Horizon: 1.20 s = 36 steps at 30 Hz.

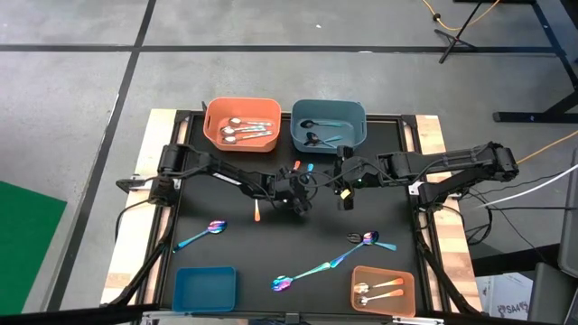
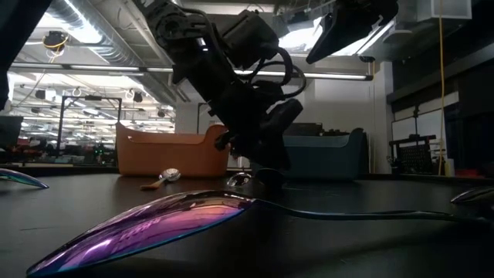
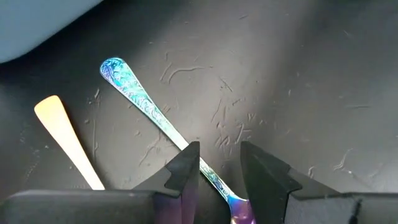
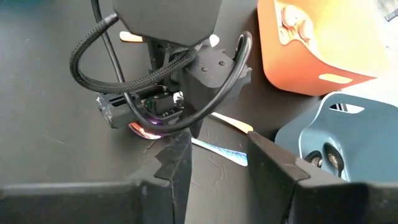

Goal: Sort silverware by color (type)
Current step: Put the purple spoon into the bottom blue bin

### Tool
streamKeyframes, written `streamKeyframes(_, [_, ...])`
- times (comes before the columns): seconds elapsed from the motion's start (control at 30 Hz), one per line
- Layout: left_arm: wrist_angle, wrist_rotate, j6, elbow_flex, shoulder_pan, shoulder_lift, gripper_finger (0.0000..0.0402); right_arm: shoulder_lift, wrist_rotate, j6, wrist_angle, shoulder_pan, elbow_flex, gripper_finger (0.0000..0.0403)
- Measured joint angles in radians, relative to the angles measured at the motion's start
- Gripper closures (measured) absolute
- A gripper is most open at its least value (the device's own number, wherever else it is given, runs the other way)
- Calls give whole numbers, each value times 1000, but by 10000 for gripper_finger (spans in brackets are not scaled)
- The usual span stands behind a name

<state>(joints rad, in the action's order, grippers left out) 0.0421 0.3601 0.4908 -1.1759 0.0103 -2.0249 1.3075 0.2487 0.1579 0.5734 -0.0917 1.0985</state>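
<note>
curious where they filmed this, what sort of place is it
Probably an industrial lab or workshop, not a home. The low view shows a big open hall with ceiling strip lights and exposed ducting. The high view shows a bare concrete floor with a stand and an orange cable beside the table.

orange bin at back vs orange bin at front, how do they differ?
The back orange bin is the larger and holds plain silver spoons. The front orange bin is smaller and shallower, at the right near edge, and holds orange-handled spoons. Both are orange, open-topped and upright on the black mat.
</note>
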Motion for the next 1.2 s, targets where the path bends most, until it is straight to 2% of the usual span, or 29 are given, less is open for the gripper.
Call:
streamKeyframes(0.6, [-10, 30, -5, -2, 9, -61, 294, 0, 0, 0, 0, 0, 0, 262])
streamKeyframes(1.2, [-14, 47, -4, -1, 8, -63, 369, 0, 0, 0, 0, 0, 0, 262])
